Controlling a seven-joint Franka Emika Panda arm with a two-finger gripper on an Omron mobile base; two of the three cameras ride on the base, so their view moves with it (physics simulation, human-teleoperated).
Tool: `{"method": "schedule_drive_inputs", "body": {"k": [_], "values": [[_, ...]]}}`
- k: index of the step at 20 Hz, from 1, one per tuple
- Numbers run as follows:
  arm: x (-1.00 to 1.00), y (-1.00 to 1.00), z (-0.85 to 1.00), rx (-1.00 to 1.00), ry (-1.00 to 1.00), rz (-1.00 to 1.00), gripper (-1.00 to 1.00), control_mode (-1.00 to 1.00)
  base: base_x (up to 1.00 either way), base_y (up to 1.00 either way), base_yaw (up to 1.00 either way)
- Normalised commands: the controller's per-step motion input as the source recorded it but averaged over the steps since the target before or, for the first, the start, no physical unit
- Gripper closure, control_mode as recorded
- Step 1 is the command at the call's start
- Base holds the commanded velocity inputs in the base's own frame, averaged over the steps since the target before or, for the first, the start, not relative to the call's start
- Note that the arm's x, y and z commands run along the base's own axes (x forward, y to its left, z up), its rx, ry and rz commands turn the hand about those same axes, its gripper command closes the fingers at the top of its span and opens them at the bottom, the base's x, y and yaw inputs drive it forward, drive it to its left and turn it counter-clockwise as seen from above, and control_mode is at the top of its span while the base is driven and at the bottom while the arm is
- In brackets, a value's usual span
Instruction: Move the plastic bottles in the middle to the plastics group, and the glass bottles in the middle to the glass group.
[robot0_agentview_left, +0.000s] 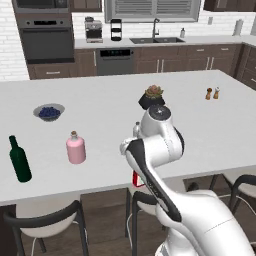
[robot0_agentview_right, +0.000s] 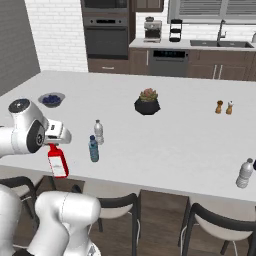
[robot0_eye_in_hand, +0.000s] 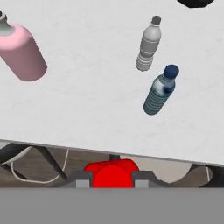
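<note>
While the tool (robot0_eye_in_hand: 111, 179) clenched one red bottle (robot0_agentview_right: 57, 161) at lower left, two plastic bottles (robot0_agentview_right: 94, 149) stood mid-frame on the worktop (robot0_agentview_right: 165, 135); one bowl (robot0_agentview_right: 51, 99) held blueberries.

open counter (robot0_eye_in_hand: 87, 100), pink bottle (robot0_eye_in_hand: 22, 52) flanking

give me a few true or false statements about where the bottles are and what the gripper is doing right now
1. The gripper is shut on the red bottle. True.
2. The red bottle stands on the counter. False: it hangs in the gripper, at the counter's near edge.
3. The clear bottle and the blue-tinted bottle stand upright close together. True.
4. The pink bottle lies on its side. False: it stands upright.
5. The green wine bottle stands left of the pink bottle in the left base view. True.
</note>
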Motion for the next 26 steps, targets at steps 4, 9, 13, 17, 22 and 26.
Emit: {"method": "schedule_drive_inputs", "body": {"k": [4,9,13,17,22,26], "values": [[0.00,0.83,0.40,0.00,0.00,0.00,1.00,-1.00,0.00,0.00,0.00],[0.02,0.62,0.19,0.01,0.00,0.00,1.00,-1.00,0.00,0.00,0.00],[0.04,0.41,-0.25,0.06,0.00,0.00,1.00,-1.00,0.00,0.00,0.00],[0.27,0.54,-0.31,0.09,0.00,0.01,1.00,-1.00,0.00,0.00,0.00],[0.18,0.36,-0.02,0.05,0.00,0.00,1.00,-1.00,0.00,0.00,0.00],[0.01,0.37,0.00,0.02,0.00,0.00,1.00,-1.00,0.00,0.00,0.00]]}}
